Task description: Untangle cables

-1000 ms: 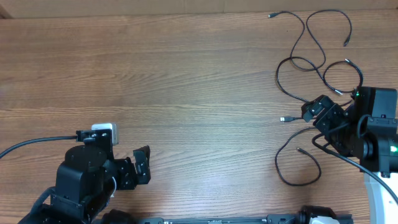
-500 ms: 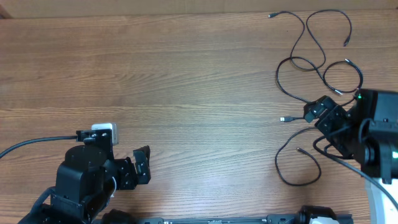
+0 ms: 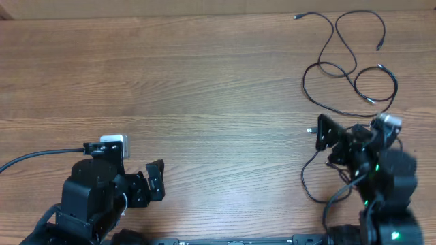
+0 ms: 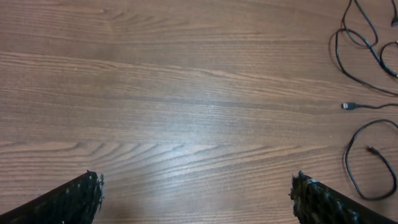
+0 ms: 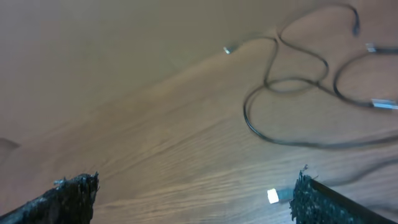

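Several thin black cables [image 3: 347, 64] lie in crossing loops at the table's far right. One more cable [image 3: 320, 194] curves lower down, and its silver plug [image 3: 310, 129] points left. My right gripper [image 3: 329, 141] is open and empty, just right of that plug. In the right wrist view the open fingers [image 5: 193, 199] frame bare wood, the silver plug [image 5: 272, 196] lies beside the right finger, and the loops [image 5: 292, 84] lie ahead. My left gripper [image 3: 158, 180] is open and empty at the near left. Its wrist view [image 4: 196, 199] shows the cables [image 4: 351, 158] far to the right.
The wooden table [image 3: 204, 88] stretches between the two arms. A thick black wire [image 3: 34, 158] runs off the left arm toward the left edge. The right arm's body [image 3: 385, 184] covers part of the lower cable.
My right arm has turned and shifted slightly to the left. Its gripper now sits beside the silver plug and points left. The left arm has not moved.
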`<state>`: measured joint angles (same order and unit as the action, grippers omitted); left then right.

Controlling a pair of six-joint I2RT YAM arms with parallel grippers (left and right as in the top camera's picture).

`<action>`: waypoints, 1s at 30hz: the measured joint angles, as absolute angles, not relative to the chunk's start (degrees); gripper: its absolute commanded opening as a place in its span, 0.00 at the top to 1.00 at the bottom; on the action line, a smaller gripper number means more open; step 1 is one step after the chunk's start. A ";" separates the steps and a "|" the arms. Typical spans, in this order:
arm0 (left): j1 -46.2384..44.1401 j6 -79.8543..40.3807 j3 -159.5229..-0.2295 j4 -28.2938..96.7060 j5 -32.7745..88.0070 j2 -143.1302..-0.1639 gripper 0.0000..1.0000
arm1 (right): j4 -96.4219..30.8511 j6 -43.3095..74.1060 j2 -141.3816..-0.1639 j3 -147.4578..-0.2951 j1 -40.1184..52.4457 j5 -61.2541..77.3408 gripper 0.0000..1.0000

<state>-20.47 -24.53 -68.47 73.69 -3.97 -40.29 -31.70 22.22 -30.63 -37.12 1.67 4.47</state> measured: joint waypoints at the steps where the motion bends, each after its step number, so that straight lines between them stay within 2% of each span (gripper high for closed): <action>1: -20.45 -24.56 -68.47 73.69 -4.01 -40.34 0.00 | -29.41 20.88 -28.49 -34.72 1.67 5.13 0.00; 7: -20.45 -24.56 -68.45 73.71 -4.14 -40.36 0.01 | -19.79 12.82 -15.25 -22.13 1.89 8.08 0.00; 17: -20.45 -24.56 -68.42 73.69 -4.16 -40.40 0.01 | -11.53 8.49 -1.91 -10.50 1.91 8.78 0.00; 30: -20.45 -24.56 -68.42 73.69 -4.14 -40.40 0.00 | -1.96 5.52 -0.73 -4.82 -1.06 8.80 0.00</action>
<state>-20.45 -24.56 -68.42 73.69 -4.14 -40.40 -1.96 5.52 -0.73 -4.82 -1.06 8.80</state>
